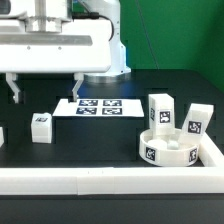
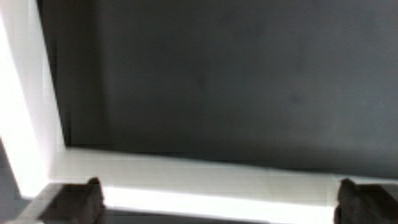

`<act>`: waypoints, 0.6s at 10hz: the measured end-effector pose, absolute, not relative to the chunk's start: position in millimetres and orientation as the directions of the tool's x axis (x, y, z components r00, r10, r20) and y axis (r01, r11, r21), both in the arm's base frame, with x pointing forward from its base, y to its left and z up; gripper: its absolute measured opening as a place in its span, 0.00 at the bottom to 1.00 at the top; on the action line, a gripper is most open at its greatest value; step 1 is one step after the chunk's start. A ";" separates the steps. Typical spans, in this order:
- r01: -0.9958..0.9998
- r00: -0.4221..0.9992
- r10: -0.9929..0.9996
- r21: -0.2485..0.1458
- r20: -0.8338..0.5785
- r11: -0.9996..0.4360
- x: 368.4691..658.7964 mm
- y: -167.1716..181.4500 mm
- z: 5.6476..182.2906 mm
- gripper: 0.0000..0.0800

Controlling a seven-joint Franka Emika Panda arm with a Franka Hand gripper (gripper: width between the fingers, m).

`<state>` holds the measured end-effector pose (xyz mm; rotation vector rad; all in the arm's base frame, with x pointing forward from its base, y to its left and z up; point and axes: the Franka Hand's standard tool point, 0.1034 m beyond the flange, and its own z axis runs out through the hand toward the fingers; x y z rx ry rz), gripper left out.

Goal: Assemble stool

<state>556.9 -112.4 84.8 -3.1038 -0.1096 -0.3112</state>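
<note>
- Two-finger claw point(image 1: 46, 89) is hanging wide open, empty, over the black table point(image 1: 110, 140).
- White round plastic seat point(image 1: 170, 150) is sitting at the exterior view's right, with white blocky tagged legs point(image 1: 160, 110) standing in it.
- Probably going for another part; next it's needing to line up and lower.

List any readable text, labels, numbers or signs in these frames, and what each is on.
None: no words, brands or numbers can be read in either view.
marker board: black-and-white square tags only, no characters.
seat: square tags on its rim, pattern only.
upright leg, tilted leg, lone leg: square tags, too small to decode.
Wrist view: no print at all.
</note>
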 end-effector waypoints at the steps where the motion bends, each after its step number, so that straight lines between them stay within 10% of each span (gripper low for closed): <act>1: 0.077 0.991 0.072 -0.041 0.111 -0.996 552.3 -117.5 76.9 0.81; 6: 0.041 0.960 0.073 -0.123 -0.270 -0.992 549.0 -107.7 71.2 0.81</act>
